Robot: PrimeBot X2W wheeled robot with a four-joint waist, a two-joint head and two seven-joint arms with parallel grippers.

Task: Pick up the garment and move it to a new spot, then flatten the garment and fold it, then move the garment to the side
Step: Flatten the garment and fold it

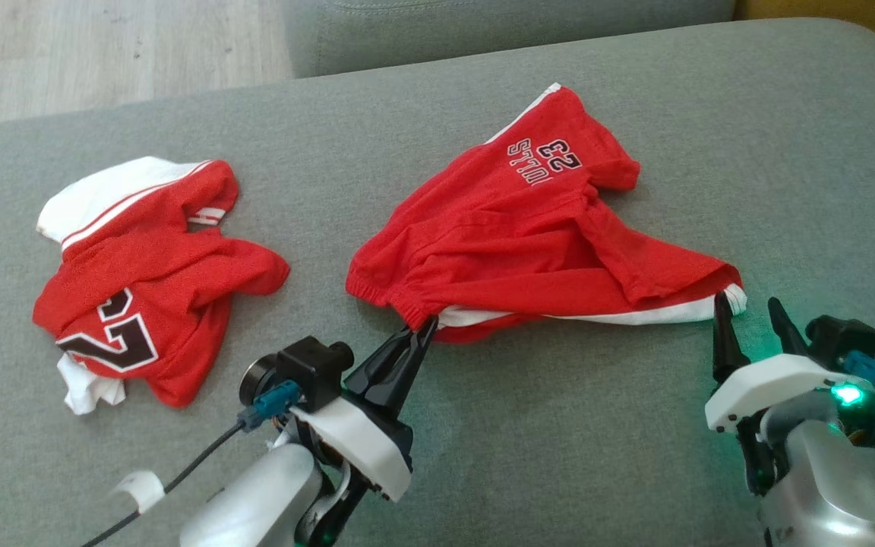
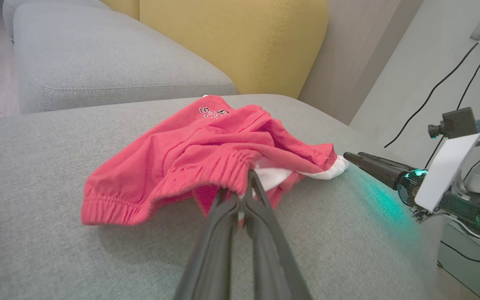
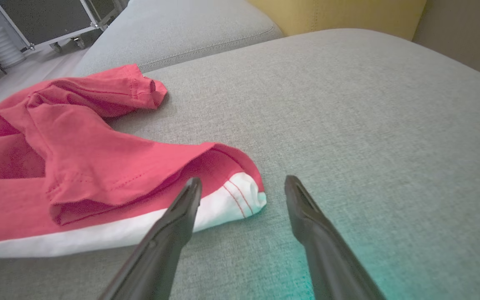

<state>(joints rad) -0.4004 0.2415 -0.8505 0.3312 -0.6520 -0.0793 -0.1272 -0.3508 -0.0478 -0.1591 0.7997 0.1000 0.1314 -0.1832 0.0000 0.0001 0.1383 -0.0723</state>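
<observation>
- Red shorts [image 1: 513, 228] lie mid-cushion [image 1: 635, 425], long axis left-right: waistband left, white-trimmed hem right.
- Left gripper [image 1: 424, 328] is clenched on the waistband.
- Right gripper [image 1: 749, 305] is spread wide at the hem corner, holding nothing.

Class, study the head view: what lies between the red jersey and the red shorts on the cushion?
A bare stretch of grey cushion separates the jersey from the shorts; the head view shows this.

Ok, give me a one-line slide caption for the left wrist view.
Left fingers pinch the red shorts' waistband on the grey sofa; right fingers near the white hem.
</observation>
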